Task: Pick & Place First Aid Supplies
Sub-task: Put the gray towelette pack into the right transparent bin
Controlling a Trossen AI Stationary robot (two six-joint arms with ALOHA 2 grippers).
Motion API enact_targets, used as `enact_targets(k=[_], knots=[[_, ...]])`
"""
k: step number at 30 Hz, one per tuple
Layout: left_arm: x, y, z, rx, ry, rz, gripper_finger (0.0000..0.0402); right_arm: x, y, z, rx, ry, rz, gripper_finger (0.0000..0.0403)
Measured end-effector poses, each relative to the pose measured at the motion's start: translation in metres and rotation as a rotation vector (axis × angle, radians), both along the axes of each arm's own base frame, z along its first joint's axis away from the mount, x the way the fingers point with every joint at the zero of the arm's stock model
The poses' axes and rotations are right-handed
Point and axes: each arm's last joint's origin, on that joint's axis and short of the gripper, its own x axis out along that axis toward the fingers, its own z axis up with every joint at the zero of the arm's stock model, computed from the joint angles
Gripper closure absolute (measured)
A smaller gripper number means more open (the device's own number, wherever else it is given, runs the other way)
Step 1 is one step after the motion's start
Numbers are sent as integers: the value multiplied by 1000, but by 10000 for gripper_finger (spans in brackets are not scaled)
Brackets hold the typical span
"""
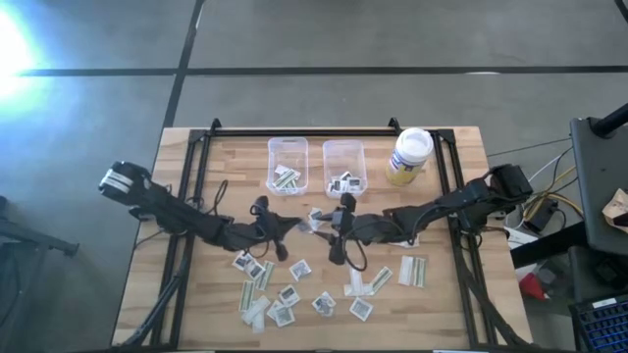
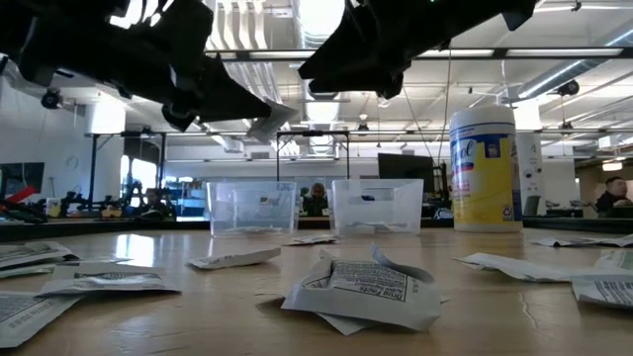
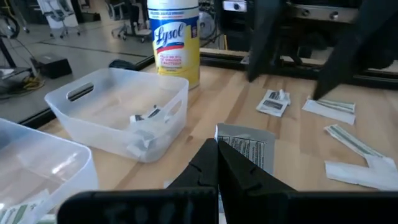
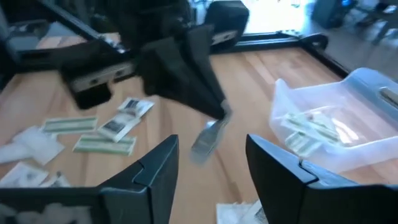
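Note:
A white printed packet [image 1: 316,222] hangs over the table's middle, with my left gripper [image 1: 297,225] shut on it. My right gripper [image 1: 332,224] faces it from the table's right; it is open, and its two fingers [image 4: 158,165] stand either side of the packet [image 4: 208,138] without touching it. Many more first aid supplies [image 1: 294,294] lie flat on the near half of the table. Two clear bins [image 1: 287,164] [image 1: 344,164] at the far middle each hold a few packets. My left gripper pinches the packet by its left edge between its two shut fingers. The fingers come nearly level from the table's left, slanting a little down. The packet sticks out past the fingertips, its free end [image 4: 202,149] drooping, lifted clear of the table.
A white-lidded yellow jar [image 1: 410,155] stands right of the bins. Long striped strips [image 1: 412,271] lie near the right edge, and square packets [image 2: 361,289] lie close to the near edge. A black frame [image 1: 304,130] runs along the far edge. People sit in the room beyond [image 2: 615,193].

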Motion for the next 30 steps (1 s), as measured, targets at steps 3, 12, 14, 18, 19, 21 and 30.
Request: enact_targets(k=[3,12,14,18,19,21,30], knots=[[7,-3,1,23,7,-3,402,0,-1,-2,-8,6,-16,214],[23,-9,10,97,14,-17,402,1,-1,-4,-4,14,-17,216],[25,-10,13,113,13,-20,402,1,-2,-5,4,14,-23,215],[26,-11,17,136,11,-24,402,0,-3,-7,1,41,-26,219],[26,-11,17,138,9,-25,402,0,-3,-7,5,40,-28,221],[26,-11,17,146,13,-25,402,0,-3,-7,33,32,-39,227],[26,-10,18,157,12,-13,402,-1,-7,-11,101,58,-84,306]])
